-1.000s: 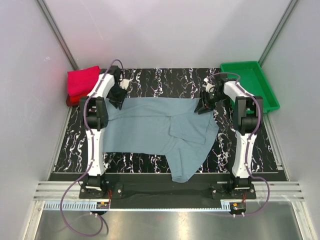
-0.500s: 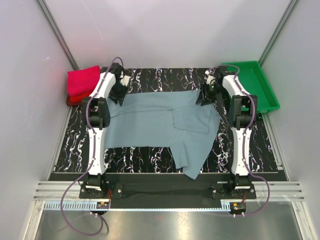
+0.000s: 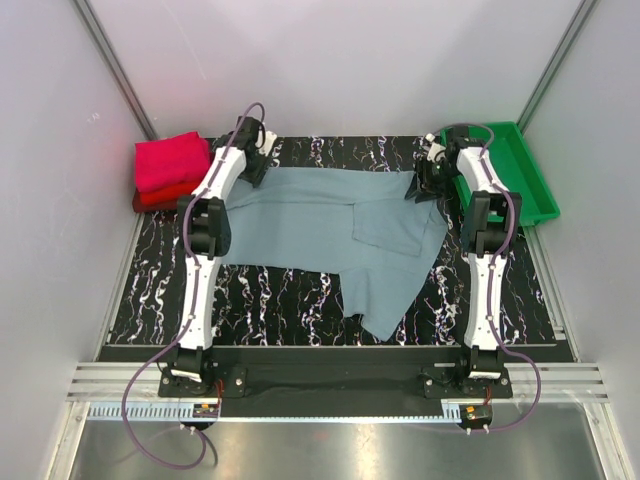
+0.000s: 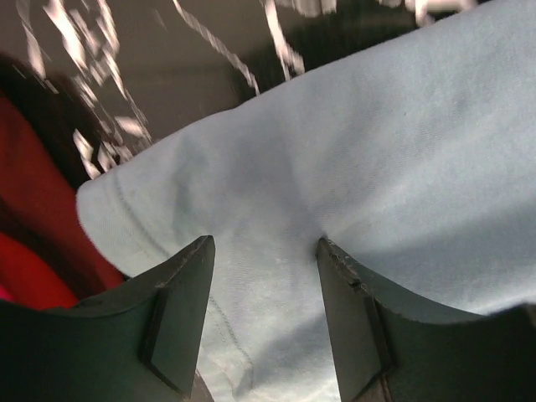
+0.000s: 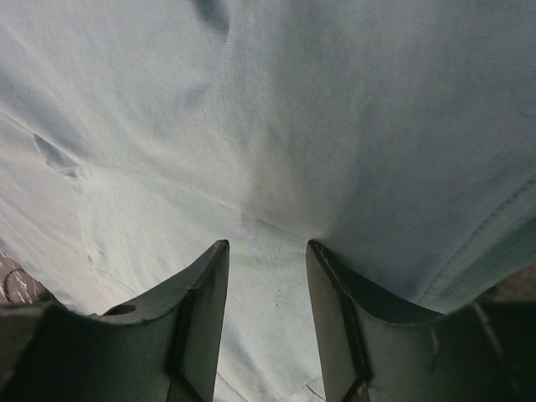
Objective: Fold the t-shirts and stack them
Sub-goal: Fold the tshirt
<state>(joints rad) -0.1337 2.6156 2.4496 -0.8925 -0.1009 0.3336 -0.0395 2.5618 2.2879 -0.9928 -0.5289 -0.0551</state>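
You have the dusty grey-blue soft cloth t-shirt [image 3: 320, 225] lying spread on the black marble-look table top [image 3: 270, 305]. Seen from above, its far edge runs from 9 o'clock to 3 o'clock, and one arm sits at each end of that edge. Your left gripper [image 4: 264, 244] is at the far left corner. Its two fingers stand apart with cloth in the gap, so it looks let go, not pinching. Your right gripper [image 5: 266, 247] is at the far right corner and looks the same, fingers apart with the cloth bunched a little between them. One loose part of the shirt sticks out toward 5 o'clock, on the right arm's side, so I think the right arm is closer for tidying that bit. The folded bright pink shirt [image 3: 172, 160] lies on the folded red shirt [image 3: 158, 197], at 9 o'clock from the left gripper, so the left arm is nearer the pile. The green plastic tray [image 3: 520, 180] sits at 3 o'clock from the right gripper. The folding has begun: the far side and its sleeve are folded in over the shirt.
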